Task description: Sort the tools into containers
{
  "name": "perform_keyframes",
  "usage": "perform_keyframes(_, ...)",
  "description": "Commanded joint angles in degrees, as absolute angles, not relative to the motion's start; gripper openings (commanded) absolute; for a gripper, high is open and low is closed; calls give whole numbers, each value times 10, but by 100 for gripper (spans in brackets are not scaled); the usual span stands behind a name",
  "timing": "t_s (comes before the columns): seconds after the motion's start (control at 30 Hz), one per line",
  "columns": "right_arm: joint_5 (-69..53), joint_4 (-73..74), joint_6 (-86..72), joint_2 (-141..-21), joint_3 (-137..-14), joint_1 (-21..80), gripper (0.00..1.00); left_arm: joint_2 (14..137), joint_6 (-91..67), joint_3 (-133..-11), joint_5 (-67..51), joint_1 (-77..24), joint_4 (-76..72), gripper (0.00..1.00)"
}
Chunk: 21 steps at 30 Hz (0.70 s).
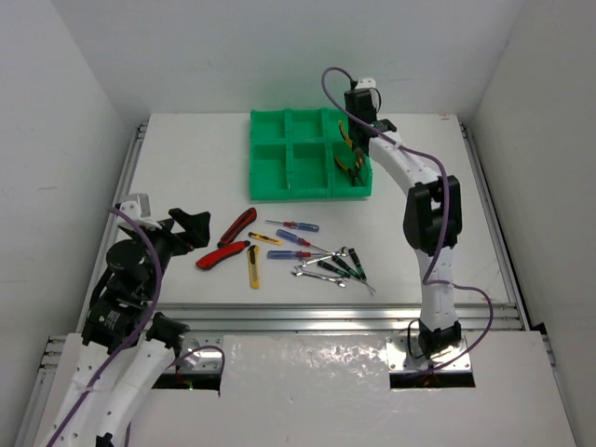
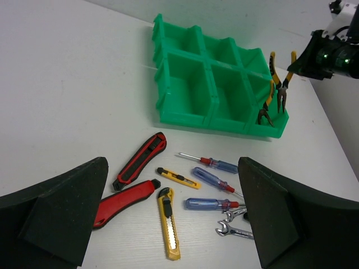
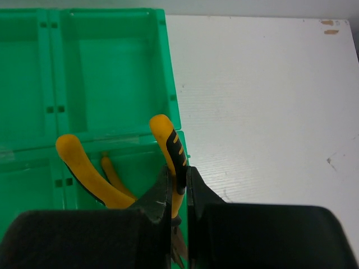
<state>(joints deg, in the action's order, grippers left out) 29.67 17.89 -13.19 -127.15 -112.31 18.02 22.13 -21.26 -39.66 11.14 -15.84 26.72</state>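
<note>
My right gripper (image 3: pixel 178 185) is shut on one handle of yellow-handled pliers (image 3: pixel 167 140), which hang nose-down over the right end of the green containers tray (image 1: pixel 289 154). A second pair of pliers (image 1: pixel 352 168) leans in the tray's near right compartment. On the table in front of the tray lie red-black utility knives (image 2: pixel 140 161), yellow box cutters (image 2: pixel 169 224), blue screwdrivers (image 2: pixel 210 179), silver wrenches (image 1: pixel 321 272) and dark screwdrivers (image 1: pixel 352 264). My left gripper (image 2: pixel 171 171) hovers open above the knives, touching nothing.
The tray's other compartments (image 2: pixel 188 87) hold nothing. White walls close in the table on three sides, and a metal rail (image 1: pixel 326 312) runs along its near edge. The right arm (image 1: pixel 424 214) reaches over the table's right side.
</note>
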Motion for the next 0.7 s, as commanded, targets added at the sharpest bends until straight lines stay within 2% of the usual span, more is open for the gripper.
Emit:
perform_keyframes(0.0, 345, 164, -136, -1277, -1176, 182, 0, 223, -205, -396, 100, -165, 236, 100)
perform_keyframes(0.23, 339, 142, -127, -1294, -1156, 182, 1, 217, -204, -395, 92, -165, 234, 100)
perform_keyframes(0.27, 334, 148, -129, -1294, -1158, 185, 17, 216, -203, -395, 92, -166, 234, 100)
perform_keyframes(0.3, 332, 150, -129, -1294, -1158, 185, 29, 216, -203, -395, 92, -166, 234, 100)
perform_keyframes(0.37, 325, 154, -131, -1289, -1156, 188, 39, 215, -203, -395, 92, -166, 234, 100)
perform_keyframes(0.4, 325, 156, -132, -1284, -1149, 191, 56, 215, -203, -395, 93, -166, 234, 100)
perform_keyframes(0.53, 320, 172, -153, -1252, -1124, 192, 61, 215, -203, -395, 94, -166, 234, 100)
perform_keyframes(0.67, 304, 178, -175, -1185, -1080, 192, 59, 218, -203, -395, 94, -166, 235, 100)
